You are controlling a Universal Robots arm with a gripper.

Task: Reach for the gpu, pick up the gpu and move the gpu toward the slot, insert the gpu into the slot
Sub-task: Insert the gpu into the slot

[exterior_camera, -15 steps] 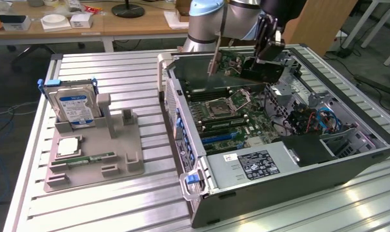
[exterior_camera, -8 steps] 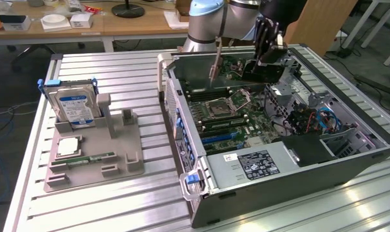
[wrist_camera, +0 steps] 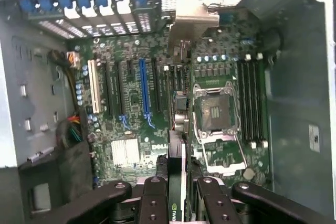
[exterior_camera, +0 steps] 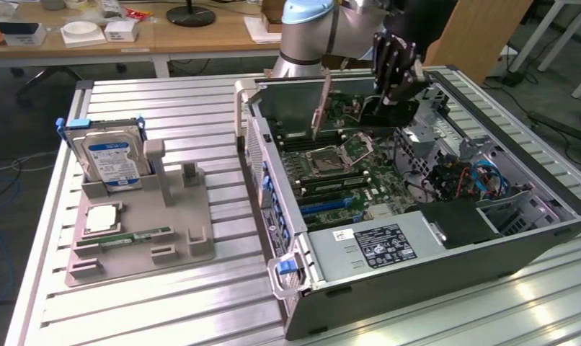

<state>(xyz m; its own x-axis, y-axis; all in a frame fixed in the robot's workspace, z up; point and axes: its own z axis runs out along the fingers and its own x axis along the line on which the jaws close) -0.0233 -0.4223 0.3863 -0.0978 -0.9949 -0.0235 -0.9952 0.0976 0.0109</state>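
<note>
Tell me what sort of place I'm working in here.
Probably a robotics lab or workshop bench: an open dark-grey tower computer case on a ribbed aluminium table, a grey plastic fixture holding a silver hard drive, and cluttered wooden desks behind.

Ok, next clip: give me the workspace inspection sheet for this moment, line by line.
Surface: slotted aluminium table, carrying an open PC case and a grey fixture.
Job's things: gpu held on edge above the motherboard; whether it is seated cannot be told.
Clutter: hard drive, processor chip and memory stick in the fixture.
Grippers: gripper shut on the gpu.
Cables: red and blue leads inside the case.
Surroundings: wooden desk behind the table, with small boxes on it.
</note>
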